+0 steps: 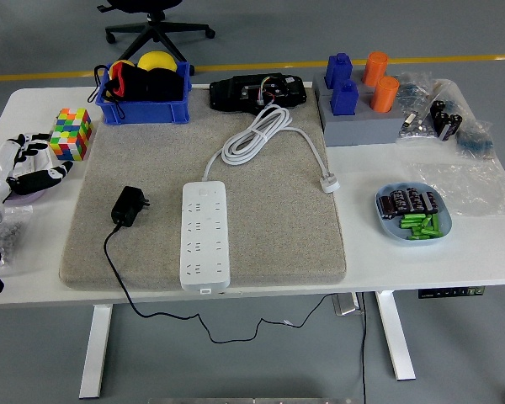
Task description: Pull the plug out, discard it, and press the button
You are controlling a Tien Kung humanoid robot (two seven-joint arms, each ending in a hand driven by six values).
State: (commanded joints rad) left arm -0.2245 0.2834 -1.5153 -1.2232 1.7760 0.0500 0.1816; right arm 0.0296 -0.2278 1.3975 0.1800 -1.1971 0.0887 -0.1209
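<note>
Plug (pixel 129 206) right of left robot hand (pixel 35 167)

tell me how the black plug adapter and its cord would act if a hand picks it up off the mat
The black plug adapter looks small, blocky and rigid, so it probably lifts easily. Its thin black cord loops over the table edge and hangs below, so it would likely trail limply and tug slightly. Lying beside the white power strip, not plugged in, it should come away freely.

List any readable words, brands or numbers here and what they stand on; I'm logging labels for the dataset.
None can be read.
White power strip: no legible marking.
Black adapter: print, if any, too small.
Batteries in the blue dish: labels blurred.
Under-table control panel: marks too small.
</note>
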